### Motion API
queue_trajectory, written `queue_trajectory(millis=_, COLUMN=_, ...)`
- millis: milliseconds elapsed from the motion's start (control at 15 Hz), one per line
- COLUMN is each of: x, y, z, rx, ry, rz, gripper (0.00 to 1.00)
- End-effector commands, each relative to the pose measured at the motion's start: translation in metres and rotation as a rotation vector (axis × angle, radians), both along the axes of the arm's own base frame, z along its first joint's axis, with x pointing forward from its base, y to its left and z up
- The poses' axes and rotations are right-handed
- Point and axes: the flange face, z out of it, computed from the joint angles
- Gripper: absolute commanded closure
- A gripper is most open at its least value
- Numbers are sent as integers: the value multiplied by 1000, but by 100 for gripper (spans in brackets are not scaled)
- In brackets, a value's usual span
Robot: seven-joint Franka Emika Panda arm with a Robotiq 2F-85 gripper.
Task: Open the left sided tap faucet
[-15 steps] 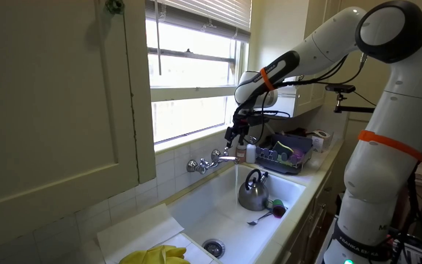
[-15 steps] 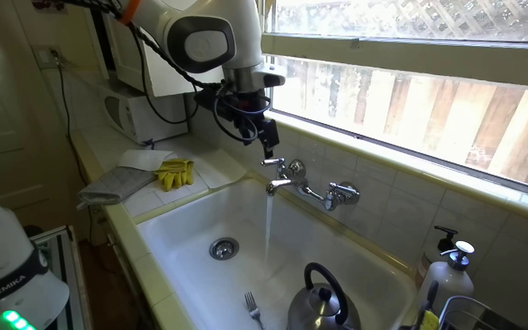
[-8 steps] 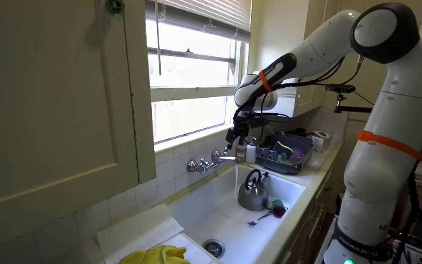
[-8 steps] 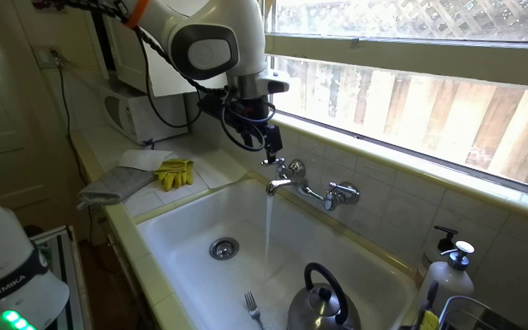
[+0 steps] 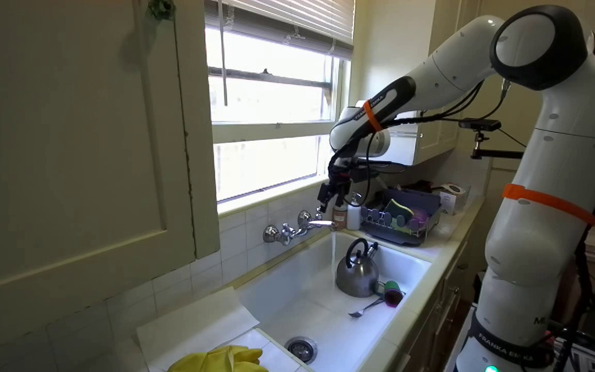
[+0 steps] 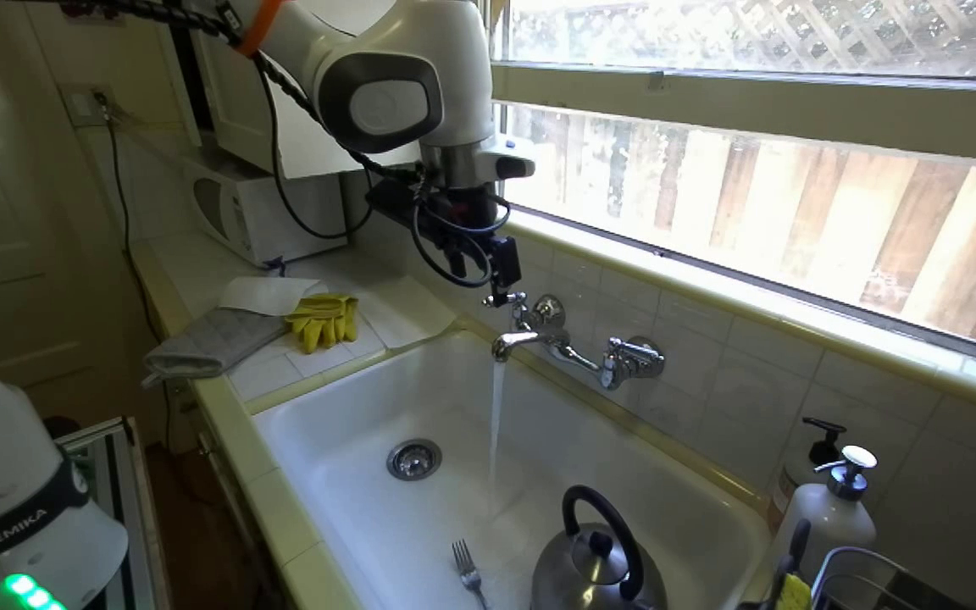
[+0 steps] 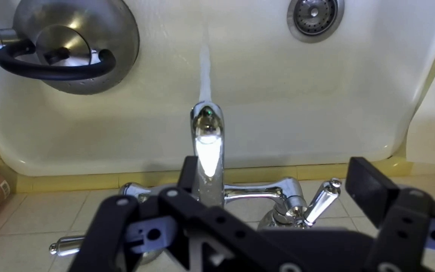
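Nearest me, as I face the white sink (image 6: 327, 432), runs its tiled front edge (image 6: 285, 508), and inside that, on the right and toward me, lie a fork (image 6: 465, 566) and a green cup (image 5: 391, 287). Just past them the steel kettle (image 7: 77, 83) stands upright, while the drain (image 6: 413, 460) sits well to the left. Farther in, a stream of water (image 6: 496, 407) falls from the chrome spout (image 7: 208, 151) to the sink floor. Above the faucet (image 6: 560, 343) hangs my gripper (image 7: 274, 166), pointing down, its two black fingers (image 7: 368, 185) spread wide with nothing in their hold. In the wrist view one finger covers an edge of the spout and the other stands out past the tip of the left tap handle (image 7: 321, 203), at the faucet's left end, so that handle appears between them, closer to the outer finger. In an exterior view a fingertip (image 6: 501, 295) overlaps that same handle; whether it touches the chrome or hangs just clear of it, I cannot tell. The right tap handle (image 7: 68, 245) lies outside the span of my fingers, farther to the right. Behind the faucet rises the white tiled wall (image 6: 708, 364), and above that, farthest from me, the window (image 6: 751, 119), with a wooden fence (image 6: 793, 203) showing through it.
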Motion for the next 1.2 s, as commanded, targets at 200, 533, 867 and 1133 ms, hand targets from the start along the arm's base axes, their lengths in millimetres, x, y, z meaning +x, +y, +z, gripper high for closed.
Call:
queue_trajectory(millis=200, x=25, y=24, z=-23, rx=42, ry=6, rz=-128, gripper=0)
queue_trajectory(millis=533, x=56, y=53, z=-40, rx=47, ry=-45, rz=-260, gripper=0)
queue_trajectory(millis=867, x=82, y=79, z=-58, rx=67, ry=-47, rz=-309, gripper=0)
queue_trajectory(millis=1133, x=98, y=96, z=-69, rx=95, ry=-40, rz=-294, gripper=0)
